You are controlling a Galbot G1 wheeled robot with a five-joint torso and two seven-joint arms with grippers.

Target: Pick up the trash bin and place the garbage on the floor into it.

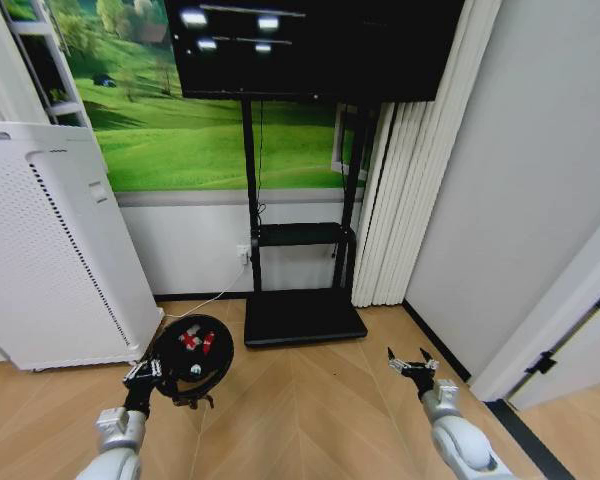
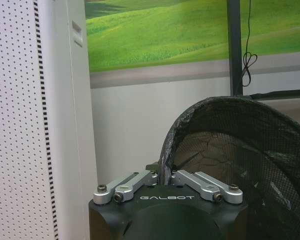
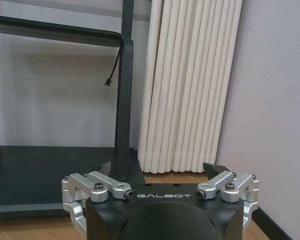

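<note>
Left gripper (image 1: 158, 381) is clamped on the near rim of the bin (image 1: 190, 358) — in the left wrist view its jaws are drawn tight together with the mesh edge (image 2: 166, 150) caught between them. That black bin hangs tilted over the wood floor (image 1: 310, 400), mouth turned up toward the head camera, just in front of the white perforated appliance (image 1: 50, 250). Red and red-and-white scraps (image 1: 191, 340) lie inside, along with a small round pale piece near the lower wall; I cannot make out a bottle among them.

Right gripper (image 1: 412, 364) hovers low over the floor on the right with its fingers spread wide and nothing between them, facing the black TV stand (image 3: 121, 90) and the folded white panels (image 3: 190, 85).

Judging by how a single pinch at the rim carries it, the bin is light. Its mesh wall looks thin and likely to flex, so the stiffer rolled rim seems the best place to hold; tipping it further could spill the scraps.

Smooth herringbone wood covers the floor, and no litter shows on the visible part of it. A meadow mural (image 1: 180, 120) fills the back wall behind the stand, and a plain grey wall runs along the right — a doorway edge beyond it.
</note>
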